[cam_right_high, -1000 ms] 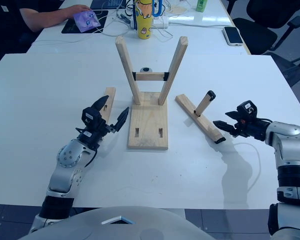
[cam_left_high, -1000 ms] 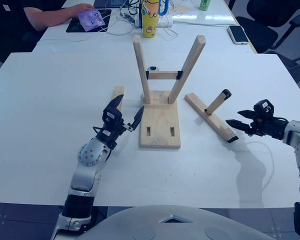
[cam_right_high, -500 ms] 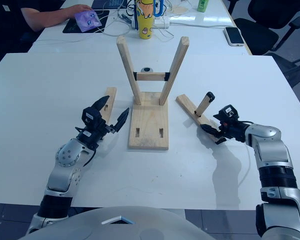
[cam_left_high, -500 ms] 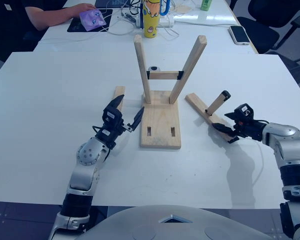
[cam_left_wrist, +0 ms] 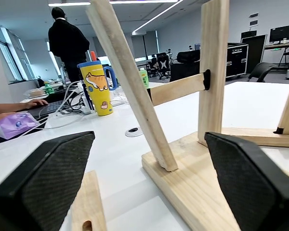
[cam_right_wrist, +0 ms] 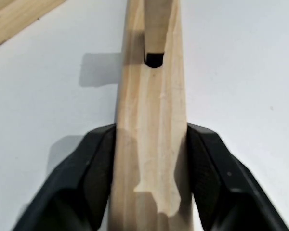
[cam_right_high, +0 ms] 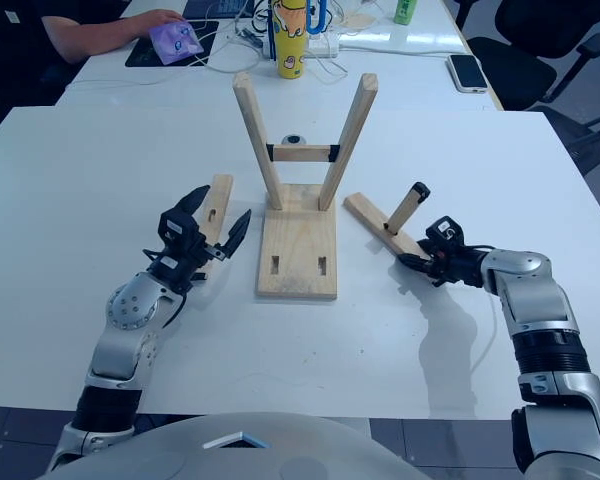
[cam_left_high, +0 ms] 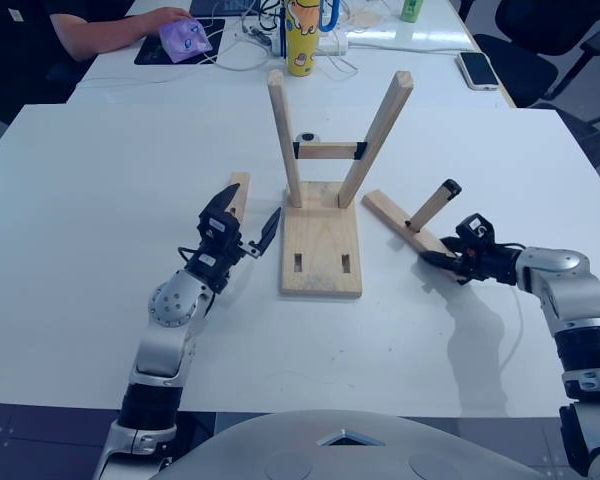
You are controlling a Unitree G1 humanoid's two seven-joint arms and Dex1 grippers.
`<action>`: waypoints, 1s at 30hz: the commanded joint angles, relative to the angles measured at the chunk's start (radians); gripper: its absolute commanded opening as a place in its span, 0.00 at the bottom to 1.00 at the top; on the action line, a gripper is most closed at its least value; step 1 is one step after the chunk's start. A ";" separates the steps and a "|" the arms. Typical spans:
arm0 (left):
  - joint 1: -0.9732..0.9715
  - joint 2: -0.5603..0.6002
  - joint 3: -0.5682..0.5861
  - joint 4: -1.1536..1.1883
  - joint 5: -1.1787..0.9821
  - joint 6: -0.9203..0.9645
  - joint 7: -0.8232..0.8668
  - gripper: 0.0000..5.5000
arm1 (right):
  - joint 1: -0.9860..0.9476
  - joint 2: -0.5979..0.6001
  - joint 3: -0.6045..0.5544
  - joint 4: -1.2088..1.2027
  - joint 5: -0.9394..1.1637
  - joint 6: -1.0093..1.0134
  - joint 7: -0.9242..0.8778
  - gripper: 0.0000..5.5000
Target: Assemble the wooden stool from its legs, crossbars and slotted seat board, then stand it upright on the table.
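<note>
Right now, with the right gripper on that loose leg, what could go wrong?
1. The right gripper holds the leg at its very end, so it may pivot or slip when lifted.
2. Its crossbar sticks up; swinging it could knock the upright legs on the seat board.

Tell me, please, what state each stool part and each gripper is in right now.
seat board: lying flat, upright legs and crossbar fitted, near slots empty
right loose leg: lying down, crossbar stub angled up, gripped
left loose leg: lying flat, ungripped
left gripper: open
right gripper: shut on right loose leg
</note>
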 commanded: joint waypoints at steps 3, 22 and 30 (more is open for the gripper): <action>-0.012 -0.002 0.018 0.005 -0.101 0.083 -0.056 0.87 | -0.009 -0.007 -0.109 0.017 0.109 0.016 0.066 0.37; -0.045 0.060 0.122 -0.169 -0.988 0.807 -0.244 0.98 | 0.029 -0.194 -0.123 -0.280 0.528 0.395 0.614 0.37; -0.135 0.049 0.144 -0.127 -1.148 0.917 -0.207 0.98 | 0.020 -0.104 -0.122 -0.335 0.648 0.497 0.562 0.37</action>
